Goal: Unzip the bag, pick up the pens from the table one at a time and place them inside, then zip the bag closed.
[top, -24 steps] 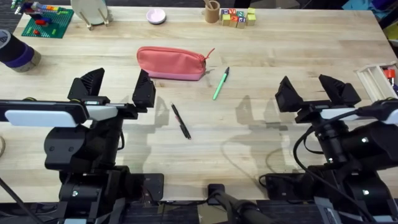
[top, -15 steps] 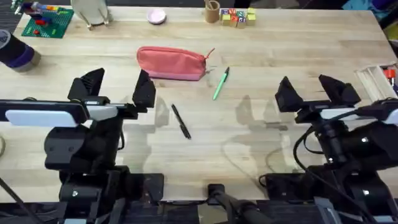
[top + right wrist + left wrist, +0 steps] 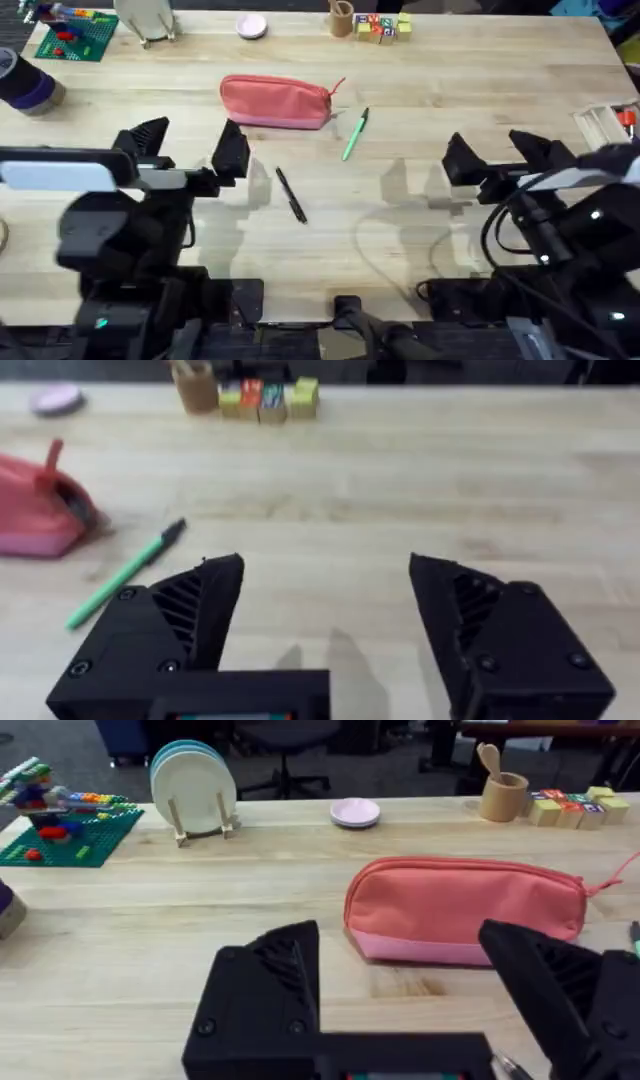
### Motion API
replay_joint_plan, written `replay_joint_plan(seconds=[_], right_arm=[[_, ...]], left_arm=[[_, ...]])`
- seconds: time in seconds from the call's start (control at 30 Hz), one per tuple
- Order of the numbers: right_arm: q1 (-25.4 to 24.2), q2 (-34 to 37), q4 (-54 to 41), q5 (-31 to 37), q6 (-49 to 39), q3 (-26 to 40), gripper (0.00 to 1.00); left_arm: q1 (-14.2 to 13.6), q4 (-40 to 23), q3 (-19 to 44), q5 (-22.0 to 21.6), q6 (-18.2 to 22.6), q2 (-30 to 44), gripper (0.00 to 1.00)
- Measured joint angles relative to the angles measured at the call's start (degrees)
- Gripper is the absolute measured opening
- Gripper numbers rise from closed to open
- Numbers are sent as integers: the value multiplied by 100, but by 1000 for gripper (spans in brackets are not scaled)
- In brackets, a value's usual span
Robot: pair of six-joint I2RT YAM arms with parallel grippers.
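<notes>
The coral-pink bag (image 3: 275, 102) lies zipped shut on the table (image 3: 450, 90), its red pull cord at its right end; it also shows in the left wrist view (image 3: 462, 910) and partly in the right wrist view (image 3: 40, 510). A light-green pen (image 3: 354, 134) (image 3: 125, 575) lies just right of the bag. A thin black pen (image 3: 290, 194) lies nearer the front. My left gripper (image 3: 188, 147) (image 3: 420, 990) hovers open in front of the bag, holding nothing. My right gripper (image 3: 497, 152) (image 3: 325, 620) stands open at the right, away from the pens.
Along the far edge sit a green brick plate (image 3: 75, 35), a plate rack (image 3: 145, 20), a pink dish (image 3: 251, 26), a wooden cup (image 3: 342, 18) and letter blocks (image 3: 382, 28). A tape roll (image 3: 25, 85) is far left; a tray (image 3: 605, 125) is at the right edge.
Both arms have shifted slightly, the left arm body rising closer under the camera. The bag and both pens lie where they were.
</notes>
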Motion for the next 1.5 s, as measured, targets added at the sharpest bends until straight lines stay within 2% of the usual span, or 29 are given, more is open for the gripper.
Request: replay_joint_plan(seconds=[0.1, 0.23, 0.53, 0.67, 0.77, 0.9, 1.03, 1.5], right_arm=[[0, 519, -445, -13, 2, 537, 995], [0, 1460, -943, -17, 0, 1589, 995], [0, 3798, -2623, -281, 2, 4410, 995], [0, 4668, -3308, -365, 2, 5427, 995], [0, 5210, -3669, -409, 2, 5990, 995], [0, 5586, -3791, -440, 3, 6327, 995], [0, 5630, -3831, -446, 2, 6360, 996], [0, 5630, -3831, -448, 2, 6373, 996]], left_arm=[[0, -403, 543, 0, 0, 281, 993], [0, -878, 1450, 0, 2, 908, 991], [0, -2357, 3859, 74, 2, 2856, 991], [0, -2998, 4836, 155, 9, 3689, 993], [0, -3305, 5329, 223, 83, 4226, 993], [0, -3480, 5676, 376, 278, 4767, 993], [0, -3556, 5784, 481, 384, 5054, 993], [0, -3568, 5797, 540, 435, 5094, 993]])
